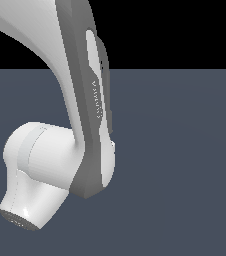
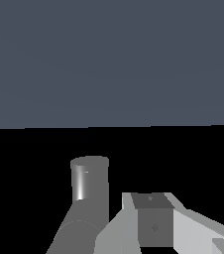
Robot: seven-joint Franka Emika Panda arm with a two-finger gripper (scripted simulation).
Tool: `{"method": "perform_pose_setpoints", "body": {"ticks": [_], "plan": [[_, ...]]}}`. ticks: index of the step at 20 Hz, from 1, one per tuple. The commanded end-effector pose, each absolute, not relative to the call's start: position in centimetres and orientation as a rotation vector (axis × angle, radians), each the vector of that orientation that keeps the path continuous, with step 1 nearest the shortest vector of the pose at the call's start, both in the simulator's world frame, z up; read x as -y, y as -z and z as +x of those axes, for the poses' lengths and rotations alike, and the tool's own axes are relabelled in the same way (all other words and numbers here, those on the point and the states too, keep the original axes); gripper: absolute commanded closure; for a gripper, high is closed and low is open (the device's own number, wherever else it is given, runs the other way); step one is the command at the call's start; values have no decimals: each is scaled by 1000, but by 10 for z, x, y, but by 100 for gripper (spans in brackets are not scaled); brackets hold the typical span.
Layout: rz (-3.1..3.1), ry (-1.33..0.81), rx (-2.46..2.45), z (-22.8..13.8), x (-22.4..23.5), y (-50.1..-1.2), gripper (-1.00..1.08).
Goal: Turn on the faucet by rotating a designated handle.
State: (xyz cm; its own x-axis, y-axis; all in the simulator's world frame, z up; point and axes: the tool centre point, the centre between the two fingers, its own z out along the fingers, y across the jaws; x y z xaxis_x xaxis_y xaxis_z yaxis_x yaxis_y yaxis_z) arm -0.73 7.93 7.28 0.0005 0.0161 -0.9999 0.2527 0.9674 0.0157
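In the wrist view a grey metallic cylinder of the faucet stands up with a bright highlight on its side, joined to a thicker grey tube below it. My gripper shows only as pale and grey blocks close beside that cylinder, apart from it by a narrow gap. Its jaws are cut off by the frame edge, so their spacing is unclear. I cannot make out the handle as a separate lever. In the exterior view the faucet and the gripper are hidden.
The white-and-grey arm fills the exterior view's left half, its rounded joint low over the dark blue-grey floor. That same floor spreads beyond the faucet in the wrist view.
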Motion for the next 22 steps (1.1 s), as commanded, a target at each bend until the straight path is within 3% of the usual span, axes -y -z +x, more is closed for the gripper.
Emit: {"method": "perform_pose_setpoints", "body": {"ticks": [1, 22], "plan": [[196, 188, -1563, -6, -78, -71, 108], [192, 195, -1572, -3, -85, -104, 108]]}}
